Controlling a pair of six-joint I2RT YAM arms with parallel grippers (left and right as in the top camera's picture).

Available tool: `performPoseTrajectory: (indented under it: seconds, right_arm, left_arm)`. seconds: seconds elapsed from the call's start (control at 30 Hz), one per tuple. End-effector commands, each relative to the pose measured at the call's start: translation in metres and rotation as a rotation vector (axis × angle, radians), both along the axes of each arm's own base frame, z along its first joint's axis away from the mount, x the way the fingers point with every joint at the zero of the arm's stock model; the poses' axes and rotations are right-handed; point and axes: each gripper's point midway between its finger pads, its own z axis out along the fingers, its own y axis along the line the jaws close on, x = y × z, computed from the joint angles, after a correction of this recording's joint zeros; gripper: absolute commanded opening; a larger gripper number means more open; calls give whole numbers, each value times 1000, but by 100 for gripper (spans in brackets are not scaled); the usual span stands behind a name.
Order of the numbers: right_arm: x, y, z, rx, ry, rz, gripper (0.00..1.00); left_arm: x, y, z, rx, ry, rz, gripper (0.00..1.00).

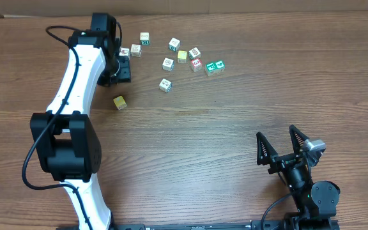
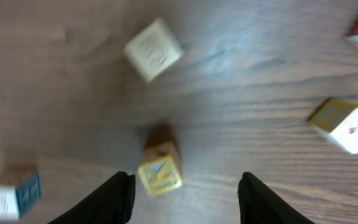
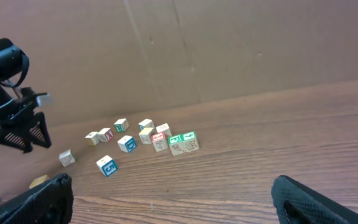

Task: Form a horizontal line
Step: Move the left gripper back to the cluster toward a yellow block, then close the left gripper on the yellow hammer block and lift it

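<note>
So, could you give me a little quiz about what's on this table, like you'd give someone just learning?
1. True or false: the right fingers are clamped on a cube.
2. How many green cubes sit side by side? A one, B two, C four.
3. Which arm is stretched out to the scattered cubes?

Key
1. False: the right fingers are open, empty and far from the cubes.
2. B.
3. The left arm.
</note>
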Motion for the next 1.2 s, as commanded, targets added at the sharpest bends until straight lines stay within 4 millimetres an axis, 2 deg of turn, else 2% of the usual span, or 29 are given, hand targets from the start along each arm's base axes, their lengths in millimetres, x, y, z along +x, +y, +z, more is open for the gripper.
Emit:
performPoseTrajectory:
  seconds: [0.0, 0.07, 0.23, 0.37, 0.53, 0.7, 0.8, 1.0, 1.17]
  right_arm:
    - [0, 1, -3, -3, 0, 7, 100]
    - [0, 1, -3, -3, -1, 8, 100]
    - [0, 1, -3, -3, -1, 7, 100]
    - [0, 1, -3, -3, 0, 8, 100]
    - [0, 1, -3, -3, 0, 8, 100]
    - [0, 1, -3, -3, -1, 8, 100]
    - [0, 1, -3, -3, 0, 7, 100]
    - [0, 1, -3, -3, 0, 8, 100]
    - [0, 1, -3, -3, -1, 8, 100]
  left_arm:
    - [-10, 9, -2, 72, 27, 141, 52]
    - [-18, 14, -5, 120, 48, 189, 54]
    - [-30, 8, -22, 114, 82, 272, 59]
    - [-32, -9, -43, 17, 92, 300, 62]
    - [-35, -10, -61, 2, 85, 362, 66]
    - [-32, -7, -64, 8, 69, 353, 74]
    - [-32, -4, -64, 27, 66, 354, 86]
    - [-29, -4, -66, 26, 51, 355, 97]
    - [-30, -5, -76, 24, 66, 355, 96]
